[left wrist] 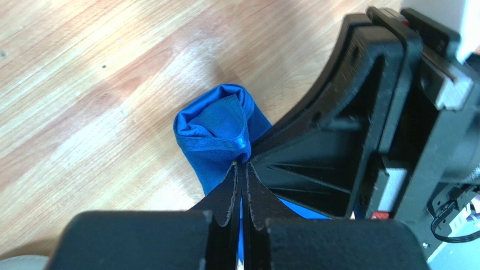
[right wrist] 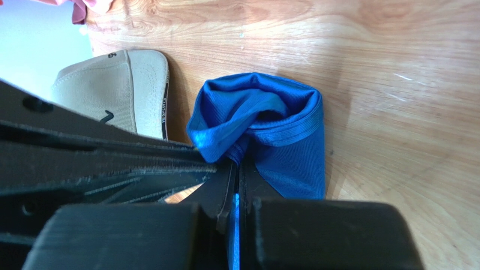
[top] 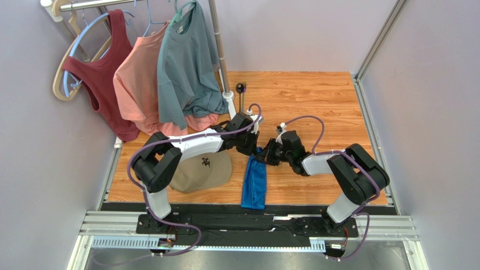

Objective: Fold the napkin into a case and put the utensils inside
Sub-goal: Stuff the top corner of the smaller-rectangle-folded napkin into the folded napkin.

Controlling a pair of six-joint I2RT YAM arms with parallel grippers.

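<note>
Spreading the napkin [top: 254, 183] mouth without losing the fold

Both tools are clenched on cloth. The left gripper [left wrist: 241, 169] pinches one lip of the blue tube's far end and the right gripper [right wrist: 235, 169] pinches the opposite lip, their fingertips close together just right of the tan cap [top: 201, 169]. The napkin lies as a narrow folded strip on the table [top: 315, 101] right of the cap, running from the grippers toward the arm bases. By my reading the case is formed and opening its mouth is the step in hand.

To do it well, draw the two lips apart gently and level, only enough to round the opening. A hard or upward pull would likely drag the thin, slippery strip out of its fold or slide it along the wood. One lip should probably be pinned low so the other gripper can fetch a utensil.

The overhead view hides the mouth under both wrists, and each wrist view cuts off the rest of the strip. How deep the pocket runs cannot be told. A slender dark thing [top: 241, 89] with a round head stands beyond the cap; it may be the spoon, but that is unsure. The fork is likely the slender thing right beside it.
</note>
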